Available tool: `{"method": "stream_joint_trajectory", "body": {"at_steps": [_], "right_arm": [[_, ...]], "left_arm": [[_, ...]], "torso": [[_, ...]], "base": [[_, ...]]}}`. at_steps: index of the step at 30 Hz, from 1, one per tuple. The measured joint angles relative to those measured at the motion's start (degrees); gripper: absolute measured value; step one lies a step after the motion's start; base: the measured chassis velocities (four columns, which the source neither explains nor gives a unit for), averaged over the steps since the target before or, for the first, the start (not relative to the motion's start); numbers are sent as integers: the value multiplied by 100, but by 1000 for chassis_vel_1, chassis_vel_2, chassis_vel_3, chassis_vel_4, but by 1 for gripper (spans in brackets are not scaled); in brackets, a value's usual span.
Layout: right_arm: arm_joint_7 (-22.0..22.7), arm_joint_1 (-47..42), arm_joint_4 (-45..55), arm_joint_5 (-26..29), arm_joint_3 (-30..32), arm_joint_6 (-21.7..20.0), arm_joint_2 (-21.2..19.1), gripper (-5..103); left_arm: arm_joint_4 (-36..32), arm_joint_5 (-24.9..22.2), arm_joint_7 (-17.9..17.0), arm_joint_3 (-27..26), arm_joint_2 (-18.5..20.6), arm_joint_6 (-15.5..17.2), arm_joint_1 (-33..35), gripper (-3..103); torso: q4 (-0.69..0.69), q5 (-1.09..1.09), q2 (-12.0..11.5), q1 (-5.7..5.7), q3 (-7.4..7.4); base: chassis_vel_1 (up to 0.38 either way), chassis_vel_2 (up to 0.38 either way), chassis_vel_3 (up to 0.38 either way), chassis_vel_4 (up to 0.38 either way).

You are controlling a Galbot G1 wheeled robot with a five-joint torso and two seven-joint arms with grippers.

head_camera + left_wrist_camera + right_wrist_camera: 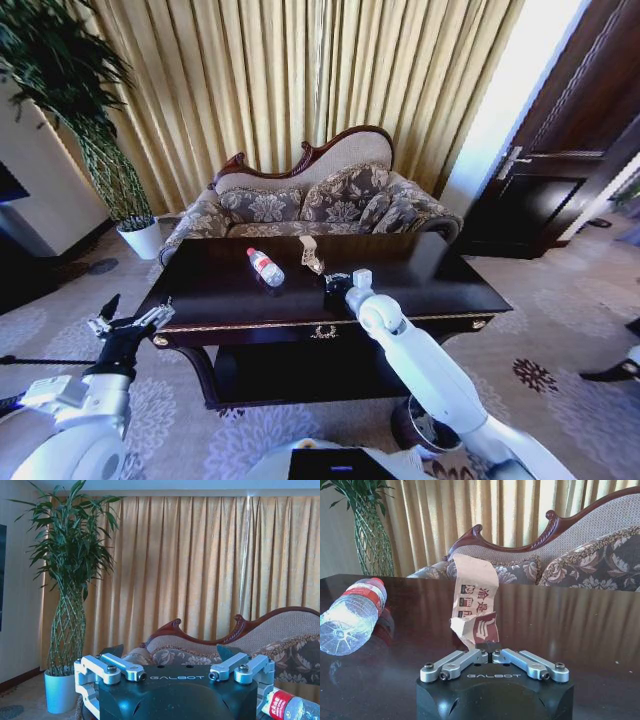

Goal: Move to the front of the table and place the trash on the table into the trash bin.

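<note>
The wrapper (pixel 474 600) is a crumpled tan strip of printed paper standing on end on the table (pixel 560 630), directly ahead of the right claw (pixel 487 650). It looks very light and limp: expect it to bend or crush under pressure and to slide on the glossy top if nudged. The best hold is the low crumpled end, where the folds give some thickness. The right claw's fingers are drawn together close to that lower edge; whether they hold it cannot be confirmed.

The bottle (pixel 351 614) lies on its side on the table, beside the wrapper and well apart from the right claw. It appears empty, so light, stiff enough to clamp, but round, smooth and liable to roll. Grip across the middle at the label.

The left claw (pixel 130 318) hangs beyond the table's end, touching nothing, fingers spread wide.

The right wrist view shows the shut fingers by the wrapper and its printed face. The head view shows the layout: both arms, the sofa (pixel 310 195) behind the table, and the bin (pixel 425 425) on the floor beneath the right arm. The left wrist view shows the potted plant (pixel 67 605) and the bottle's label.
</note>
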Motion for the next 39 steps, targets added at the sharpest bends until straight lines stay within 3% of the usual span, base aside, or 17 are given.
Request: {"method": "stream_joint_trajectory", "body": {"at_steps": [7, 9, 12, 13, 16, 19, 21, 26, 28, 34, 39], "right_arm": [[1, -56, 115, 13, 107, -46, -85, -3], [4, -42, 119, 27, 139, -72, -94, 7], [11, -19, 119, 32, 166, -76, -95, 12], [15, -5, 128, 40, 180, -78, -98, 22], [16, 13, 151, 52, 181, -79, -98, 28], [23, 65, 134, 75, 153, -79, -46, 44], [23, 84, 121, 84, 149, -79, -32, 44], [32, 225, 163, 165, 164, -77, -22, 71], [31, 237, 193, 170, 163, -76, -27, 71], [32, 346, 263, 172, -85, -58, 28, 99], [32, 521, 81, 165, -241, -48, 106, 100]], "left_arm": [[0, -5, -2, 1, 2, 0, -3, 100], [0, -6, -2, 8, 5, 0, -9, 100], [0, -7, -2, 9, 6, 0, -10, 100], [0, -8, -2, 7, 11, 0, -10, 100], [0, -11, -2, 4, 14, 0, -8, 100], [0, -14, -2, 7, 14, -1, -13, 100], [0, -15, -2, 9, 16, -1, -18, 100], [0, -116, -4, -14, 41, 0, -33, 100], [0, -126, -4, -18, 42, 1, -35, 100], [0, -169, -30, -10, 80, 34, -95, 100], [0, -197, -51, -40, 92, 51, -96, 100]], "torso": [[0, 0, 0, 0, 0], [0, 0, 0, 0, 0], [0, 0, 0, -1, 0], [0, 0, 0, -1, 0], [0, 0, 0, -1, 0], [0, 0, 0, -1, 0], [1, 0, 0, -1, 0], [0, 0, 0, -1, 0], [0, 0, 0, -1, 0], [0, 0, 0, -1, 0], [0, 0, 0, -1, 0]], "base": [[0, 0, 0, 0], [0, 0, 0, 0], [0, 0, 0, 0], [0, 0, 0, 0], [0, 0, 0, 0], [0, 0, 0, 0], [0, 0, 0, 0], [0, 0, 0, 0], [0, 0, 0, 0], [0, 0, 0, 0], [0, 0, 0, 0]]}}
